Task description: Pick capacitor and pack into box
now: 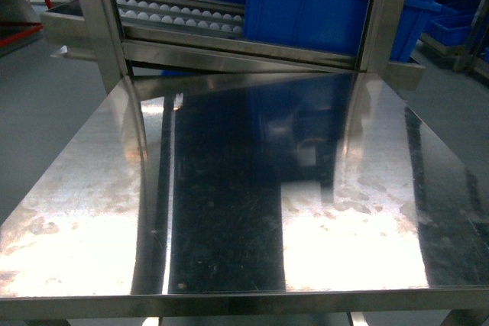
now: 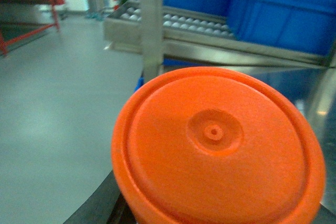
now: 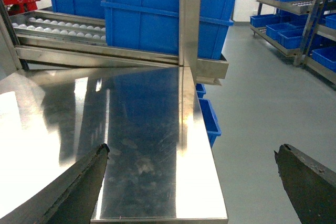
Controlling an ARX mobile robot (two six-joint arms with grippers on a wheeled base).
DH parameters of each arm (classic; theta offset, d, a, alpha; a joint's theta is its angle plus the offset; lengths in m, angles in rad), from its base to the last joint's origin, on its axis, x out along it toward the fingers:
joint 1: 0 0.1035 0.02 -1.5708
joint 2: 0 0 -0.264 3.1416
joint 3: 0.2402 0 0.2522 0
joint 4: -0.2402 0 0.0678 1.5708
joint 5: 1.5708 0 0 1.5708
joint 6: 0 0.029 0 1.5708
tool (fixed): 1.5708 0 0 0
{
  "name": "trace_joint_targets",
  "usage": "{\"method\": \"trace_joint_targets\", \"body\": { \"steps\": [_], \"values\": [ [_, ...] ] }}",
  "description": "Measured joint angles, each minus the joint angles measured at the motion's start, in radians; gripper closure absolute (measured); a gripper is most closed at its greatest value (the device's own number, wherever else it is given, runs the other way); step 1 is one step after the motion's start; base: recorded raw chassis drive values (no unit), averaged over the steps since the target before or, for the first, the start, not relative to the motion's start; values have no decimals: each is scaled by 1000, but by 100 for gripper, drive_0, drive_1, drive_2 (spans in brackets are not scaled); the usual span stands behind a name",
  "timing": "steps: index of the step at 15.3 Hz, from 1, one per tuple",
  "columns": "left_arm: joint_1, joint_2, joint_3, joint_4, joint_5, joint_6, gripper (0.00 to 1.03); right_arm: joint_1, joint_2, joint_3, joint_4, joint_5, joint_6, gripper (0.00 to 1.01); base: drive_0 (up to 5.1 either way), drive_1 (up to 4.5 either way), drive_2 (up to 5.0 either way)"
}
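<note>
Capacitor (image 2: 218,148) fills your left view, grip unclear; right jaws gape over the bare counter (image 3: 142,129); locate the box before lowering.

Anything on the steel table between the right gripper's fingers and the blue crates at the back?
Nothing: in the right wrist view the steel table runs bare from the right gripper to the blue crates.

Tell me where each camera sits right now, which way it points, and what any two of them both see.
Head: on the robot, slanting down at the steel table; neither arm shows.
Left wrist: on the left arm, an orange round cap fills the near view; no fingers visible.
Right wrist: on the right arm, facing the table's right edge and floor; right gripper spread wide, holding nothing.
Shared: all three see the blue crates and the roller rack.
</note>
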Motion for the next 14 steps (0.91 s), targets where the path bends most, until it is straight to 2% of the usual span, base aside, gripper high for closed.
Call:
{"method": "trace_joint_targets", "body": {
  "steps": [3, 14],
  "values": [
    [2, -277, 0, -256, 3, 0, 58, 0, 0, 0, 0, 0, 0, 3, 0, 0, 0],
    [2, -512, 0, -498, 4, 1, 58, 0, 0, 0, 0, 0, 0, 3, 0, 0, 0]
  ]
}}
